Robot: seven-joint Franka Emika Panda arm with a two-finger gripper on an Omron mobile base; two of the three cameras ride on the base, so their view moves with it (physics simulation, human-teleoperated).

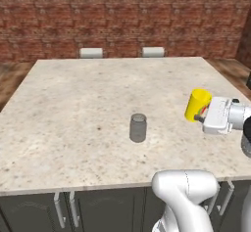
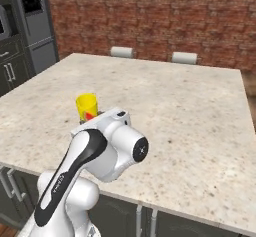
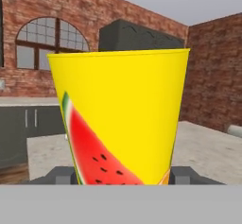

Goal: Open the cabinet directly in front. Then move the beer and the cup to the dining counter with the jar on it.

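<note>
While the gripper (image 1: 202, 114) is clamping the cup (image 1: 197, 104), its watermelon-slice print is facing the hand; the jar (image 1: 138, 127) is standing well apart on the counter (image 1: 73, 108).

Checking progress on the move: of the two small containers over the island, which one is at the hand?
The yellow cup, between the fingers of the hand near the island's right edge; the grey jar stands alone mid-counter.

I am counting one yellow cup (image 1: 198, 104) with a watermelon slice on it, one grey jar (image 1: 138, 127), one dining counter (image 1: 73, 113), two pale chair backs (image 1: 91, 53) behind its far edge, and one arched window (image 3: 51, 43) in the brick wall.
</note>
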